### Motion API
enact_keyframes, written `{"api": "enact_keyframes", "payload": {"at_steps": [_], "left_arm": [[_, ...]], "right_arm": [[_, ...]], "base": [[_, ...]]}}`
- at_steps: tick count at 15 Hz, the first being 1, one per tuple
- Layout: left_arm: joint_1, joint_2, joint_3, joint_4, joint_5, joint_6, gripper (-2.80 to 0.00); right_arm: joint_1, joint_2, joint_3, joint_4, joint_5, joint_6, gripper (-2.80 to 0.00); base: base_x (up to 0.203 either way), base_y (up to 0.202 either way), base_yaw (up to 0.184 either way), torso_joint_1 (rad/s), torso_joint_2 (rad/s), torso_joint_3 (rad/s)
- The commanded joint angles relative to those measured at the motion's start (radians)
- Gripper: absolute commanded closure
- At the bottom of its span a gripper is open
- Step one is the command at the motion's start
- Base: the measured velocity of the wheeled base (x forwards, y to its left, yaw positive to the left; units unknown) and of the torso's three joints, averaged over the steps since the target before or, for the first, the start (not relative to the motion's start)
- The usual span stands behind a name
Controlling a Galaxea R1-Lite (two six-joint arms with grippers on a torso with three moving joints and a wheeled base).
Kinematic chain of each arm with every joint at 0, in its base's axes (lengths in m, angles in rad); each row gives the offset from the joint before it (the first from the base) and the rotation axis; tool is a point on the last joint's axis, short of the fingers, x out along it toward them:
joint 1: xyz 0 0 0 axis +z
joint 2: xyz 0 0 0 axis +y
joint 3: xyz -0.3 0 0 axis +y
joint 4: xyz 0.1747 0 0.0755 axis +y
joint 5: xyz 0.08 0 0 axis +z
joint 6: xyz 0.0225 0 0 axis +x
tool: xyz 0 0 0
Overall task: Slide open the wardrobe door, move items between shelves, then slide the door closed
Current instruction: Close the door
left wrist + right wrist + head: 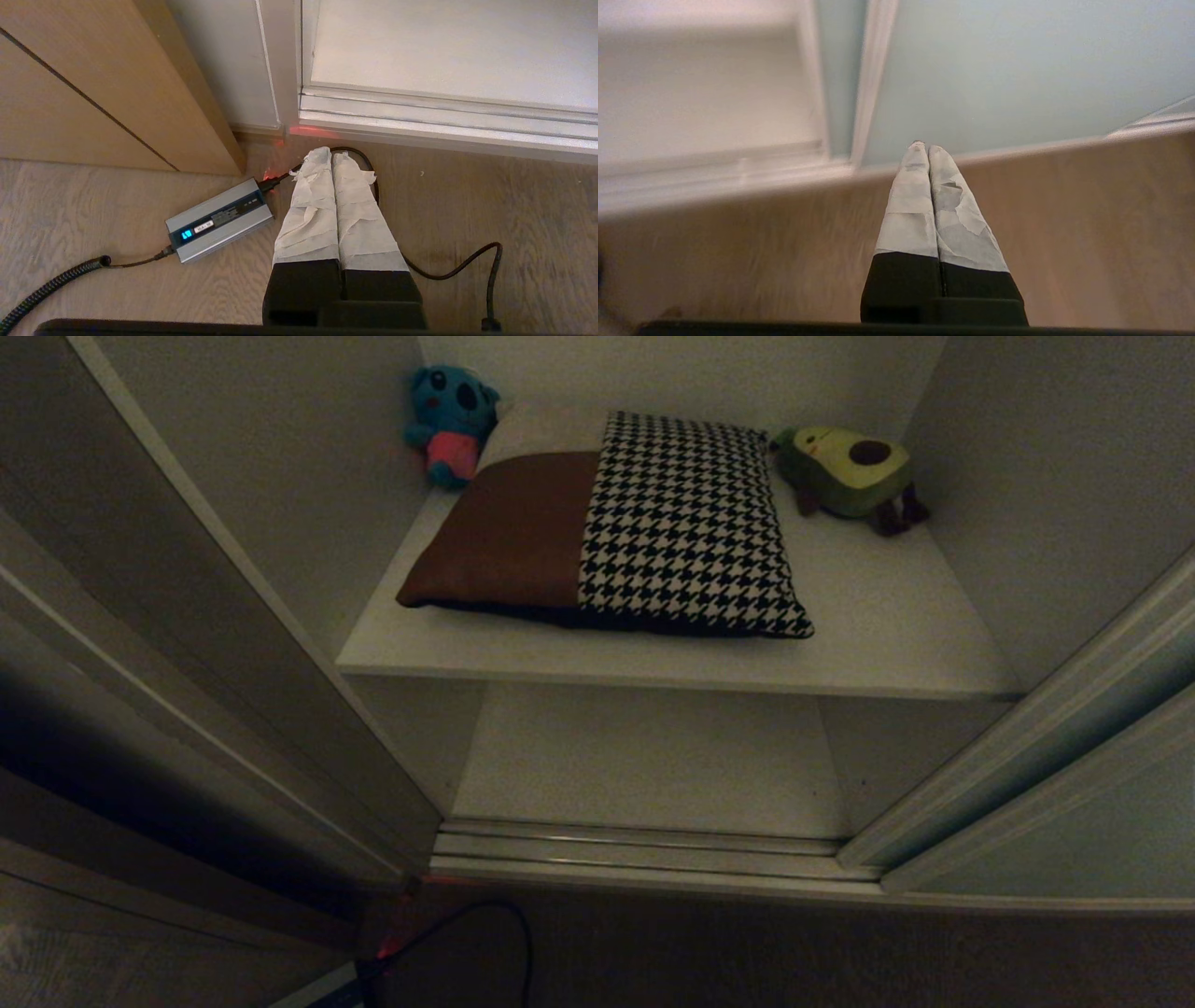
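Cushion (644, 527) lies mid-shelf (896, 644), reachable because the sliding door (1074, 784) stands pushed right. Right gripper (923, 145), jaws closed and empty, points near that door's frame; left gripper (332, 153) hangs closed over the floor.

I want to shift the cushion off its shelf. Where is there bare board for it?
The lower shelf beneath is bare as far as it shows. On the upper shelf only the front strip and the right front corner are free; the cushion, blue plush and avocado plush crowd the rest.
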Motion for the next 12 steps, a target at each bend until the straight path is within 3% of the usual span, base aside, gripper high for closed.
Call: {"api": "enact_keyframes", "payload": {"at_steps": [1, 4, 7, 9, 12], "left_arm": [[0.000, 0.000, 0.001, 0.001, 0.000, -0.001, 0.00], [0.000, 0.000, 0.001, 0.001, 0.000, -0.001, 0.00], [0.000, 0.000, 0.000, 0.001, 0.000, -0.001, 0.00], [0.000, 0.000, 0.000, 0.001, 0.000, -0.001, 0.00], [0.000, 0.000, 0.000, 0.001, 0.000, -0.001, 0.00]], "right_arm": [[0.000, 0.066, -0.037, -0.024, -0.018, -0.002, 0.00], [0.001, 0.124, -0.097, -0.045, -0.062, -0.002, 0.00], [-0.035, 0.153, -0.147, -0.039, -0.047, -0.004, 0.00], [-0.136, 0.181, -0.169, -0.045, 0.049, -0.024, 0.00], [-0.262, 0.238, -0.184, -0.097, 0.278, -0.041, 0.00]], "base": [[0.000, 0.000, 0.000, 0.000, 0.00, 0.000], [0.000, 0.000, 0.000, 0.000, 0.00, 0.000], [0.000, 0.000, 0.000, 0.000, 0.00, 0.000], [0.000, 0.000, 0.000, 0.000, 0.00, 0.000], [0.000, 0.000, 0.000, 0.000, 0.00, 0.000]]}}
